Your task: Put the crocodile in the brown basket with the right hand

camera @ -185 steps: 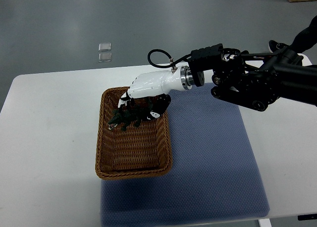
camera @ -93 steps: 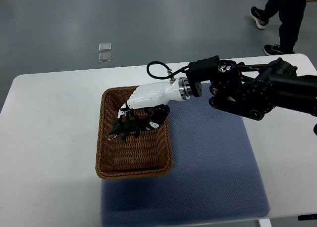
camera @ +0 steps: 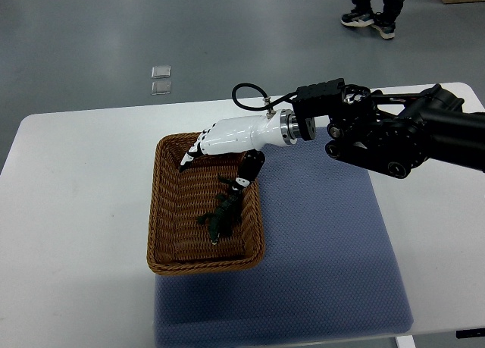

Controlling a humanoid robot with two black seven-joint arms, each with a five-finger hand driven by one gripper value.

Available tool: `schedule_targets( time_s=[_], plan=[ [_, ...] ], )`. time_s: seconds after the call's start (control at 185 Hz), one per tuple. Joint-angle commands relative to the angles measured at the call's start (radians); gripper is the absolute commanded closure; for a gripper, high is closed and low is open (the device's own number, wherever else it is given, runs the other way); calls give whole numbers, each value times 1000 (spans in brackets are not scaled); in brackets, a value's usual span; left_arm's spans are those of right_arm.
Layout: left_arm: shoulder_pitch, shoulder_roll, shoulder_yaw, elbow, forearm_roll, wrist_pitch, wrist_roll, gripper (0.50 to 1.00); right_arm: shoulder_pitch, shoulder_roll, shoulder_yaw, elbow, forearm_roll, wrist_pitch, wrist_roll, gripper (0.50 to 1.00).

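The dark green toy crocodile [camera: 220,214] lies on the floor of the brown wicker basket [camera: 163,211], toward its right side, with nothing holding it. My right hand [camera: 220,152], white with black fingers, hovers over the basket's far right corner, just above the crocodile's upper end. Its fingers [camera: 246,172] are spread and hold nothing. The black right arm [camera: 386,132] reaches in from the right edge. My left arm does not show.
The basket sits on a white table [camera: 76,211], overlapping the left edge of a blue-grey mat [camera: 326,249]. A person's feet [camera: 367,14] stand on the floor beyond the table's far right. Two small clear squares [camera: 160,79] lie on the floor.
The right hand has let go of the crocodile, which dropped and now lies further right in the basket. The hand stayed in about the same place. The person walked left.
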Motion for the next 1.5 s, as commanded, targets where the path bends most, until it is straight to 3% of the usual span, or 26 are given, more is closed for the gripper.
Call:
schedule_targets(
  time_s=[0.0,0.4,0.513,0.642,0.842,1.182,1.344,1.496],
  plan=[
    [0,0,0,0,0,0,0,500,-7,-33,68,-12,37,4,-8,650],
    [0,0,0,0,0,0,0,500,-236,-234,276,-99,508,6,-121,648],
    [0,0,0,0,0,0,0,500,-294,-244,316,-145,662,0,-144,648],
    [0,0,0,0,0,0,0,500,-346,-246,338,-190,840,-37,-149,603],
    [0,0,0,-2,0,0,1,500,-380,-269,335,-194,1111,-26,-150,574],
    [0,0,0,0,0,0,0,500,-438,-272,338,-193,1272,-22,-149,572],
    [0,0,0,0,0,0,0,500,-454,-269,338,-191,1395,26,-149,572],
    [0,0,0,-2,0,0,0,500,-455,-267,338,-191,1413,26,-144,572]
  ],
)
